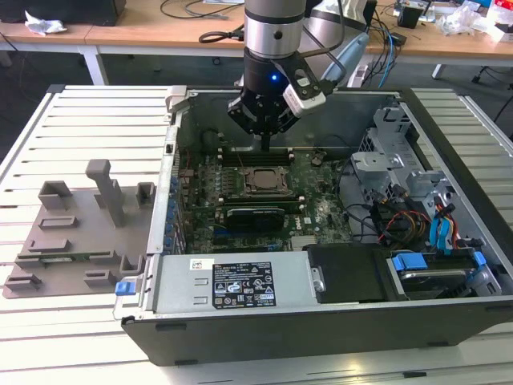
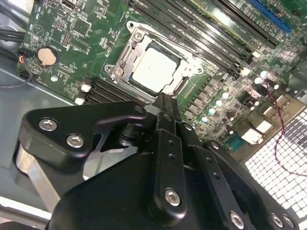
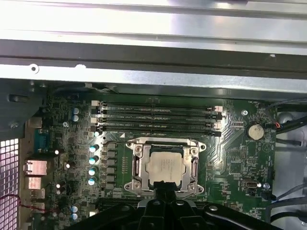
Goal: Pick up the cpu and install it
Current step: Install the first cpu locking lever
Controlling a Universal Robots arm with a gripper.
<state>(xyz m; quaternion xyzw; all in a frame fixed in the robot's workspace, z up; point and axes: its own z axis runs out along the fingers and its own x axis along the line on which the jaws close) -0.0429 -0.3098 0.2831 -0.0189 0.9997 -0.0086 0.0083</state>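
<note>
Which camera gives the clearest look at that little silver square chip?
The first wrist view: the small silver-grey square cpu faces the camera squarely in its socket. The second wrist view shows it slanted; the exterior view shows it distant below the pincer.

Silver-grey cpu (image 3: 165, 166), green motherboard (image 3: 235, 163), black gripper (image 2: 165, 108).

— Can you read any writing from where you sit?
— Almost nothing. In the exterior view I see a black-and-white label sticker (image 1: 243, 286) on the grey metal box (image 1: 180, 282) at the front of the computer case (image 1: 321, 330). It is full of small print and symbols, but I cannot make out any word.
— And on the board?
— In both wrist views the motherboard (image 3: 230, 158) (image 2: 72, 28) carries tiny white markings, too small for me. The cpu (image 3: 165, 166) (image 2: 153, 69) top has faint marks, which I also cannot read.
</note>
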